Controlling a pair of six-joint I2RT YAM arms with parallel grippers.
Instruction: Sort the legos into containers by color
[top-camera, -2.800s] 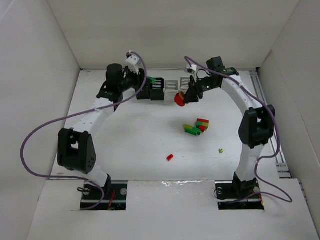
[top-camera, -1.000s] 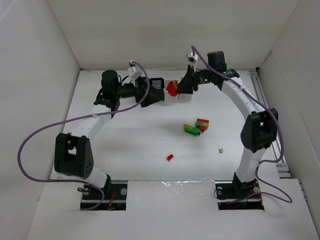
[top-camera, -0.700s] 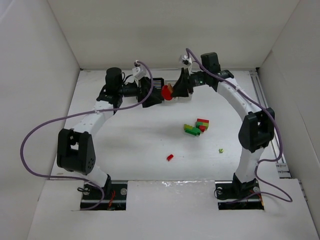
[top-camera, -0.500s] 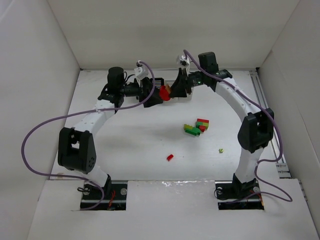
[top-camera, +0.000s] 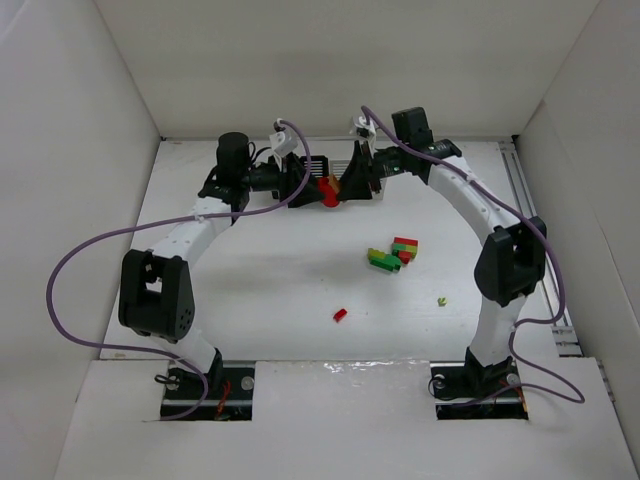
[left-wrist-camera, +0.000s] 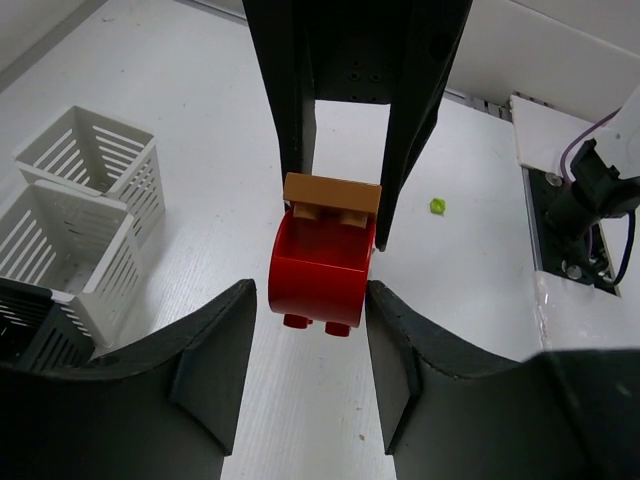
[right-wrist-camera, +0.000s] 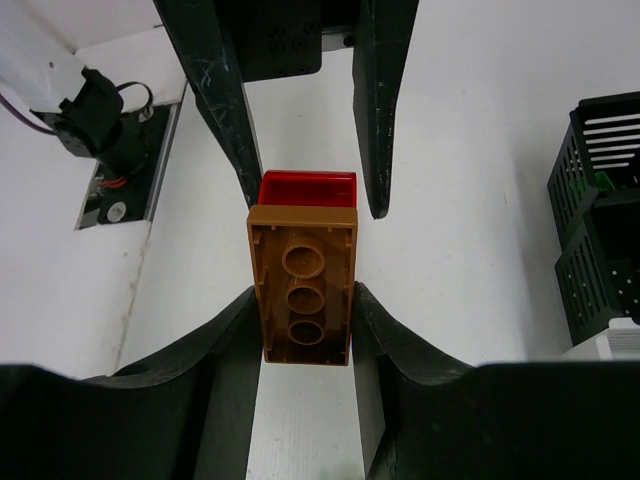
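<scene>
- Right gripper (right-wrist-camera: 303, 300) pinches an orange-brown flat plastic brick (right-wrist-camera: 302, 265), red rounded brick (left-wrist-camera: 318, 275) stuck on.
- Left gripper (left-wrist-camera: 310, 295): half-open jaws flank the red one. Clamped? Not yet.
- Both bricks hang near the white slotted baskets (left-wrist-camera: 90, 165).

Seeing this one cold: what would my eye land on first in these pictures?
At the far middle of the table, a red lego joined to an orange-brown lego sits between two sets of fingers. The right fingers clamp the orange-brown one, and the left fingers closely flank the red one. Closer in, right of centre, a small pile of legos lies on the table.
</scene>
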